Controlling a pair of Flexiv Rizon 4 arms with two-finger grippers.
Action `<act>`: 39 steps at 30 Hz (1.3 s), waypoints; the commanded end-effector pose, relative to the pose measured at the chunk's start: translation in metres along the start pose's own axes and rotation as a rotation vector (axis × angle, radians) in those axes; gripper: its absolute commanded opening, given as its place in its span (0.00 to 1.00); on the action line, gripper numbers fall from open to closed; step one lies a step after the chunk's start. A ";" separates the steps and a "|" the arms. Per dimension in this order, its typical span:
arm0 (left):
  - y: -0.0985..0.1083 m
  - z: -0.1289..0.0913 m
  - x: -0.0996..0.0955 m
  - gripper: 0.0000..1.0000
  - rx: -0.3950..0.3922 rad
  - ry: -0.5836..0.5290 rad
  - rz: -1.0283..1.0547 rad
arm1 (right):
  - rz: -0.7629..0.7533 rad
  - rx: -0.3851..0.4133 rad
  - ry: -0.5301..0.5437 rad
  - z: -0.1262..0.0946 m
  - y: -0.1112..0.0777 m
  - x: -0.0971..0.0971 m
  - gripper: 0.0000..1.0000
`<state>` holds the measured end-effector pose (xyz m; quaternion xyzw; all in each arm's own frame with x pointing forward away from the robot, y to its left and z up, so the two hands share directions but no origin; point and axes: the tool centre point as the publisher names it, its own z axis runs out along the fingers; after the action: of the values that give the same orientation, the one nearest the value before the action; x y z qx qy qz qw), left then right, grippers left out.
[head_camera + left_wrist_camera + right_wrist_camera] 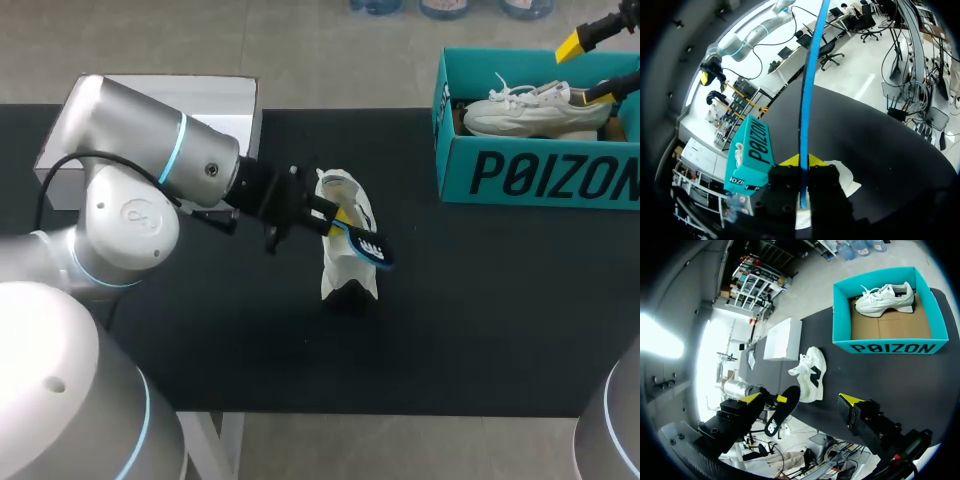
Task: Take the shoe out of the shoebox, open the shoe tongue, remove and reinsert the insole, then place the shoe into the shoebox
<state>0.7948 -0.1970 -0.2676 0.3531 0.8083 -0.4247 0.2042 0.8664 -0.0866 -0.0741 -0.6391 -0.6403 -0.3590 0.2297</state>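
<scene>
1 shoe (342, 268), blk table (480, 310) | 2nd shoe (530, 110) in shoebox (540, 175) | L jaws: insole (370, 245)

We see a black table (480, 320) carrying 3 things. Near its middle, a touch toward 12 o'clock, rests 1 white shoe (347, 262) with dark patches; we cannot tell whether it stands upright or lies on its side. At about 2 o'clock, against the far right corner, sits a teal shoebox (520, 175), open on top, its printed long wall facing 6 o'clock. At about 10 o'clock, by the far left edge, lies a flat white box (215, 95), well apart from the shoebox.
</scene>
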 end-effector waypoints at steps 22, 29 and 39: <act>0.058 0.021 0.008 0.00 0.040 -0.006 -0.018 | 0.001 0.000 -0.001 0.000 0.000 0.000 1.00; 0.072 0.024 0.011 0.00 0.025 0.030 -0.029 | 0.001 0.000 -0.001 0.000 0.000 0.000 1.00; 0.095 0.026 0.001 0.00 -0.045 0.079 -0.029 | 0.001 0.000 -0.001 0.000 0.000 0.000 1.00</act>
<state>0.8577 -0.1765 -0.3351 0.3503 0.8240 -0.4066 0.1819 0.8660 -0.0863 -0.0739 -0.6392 -0.6401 -0.3591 0.2298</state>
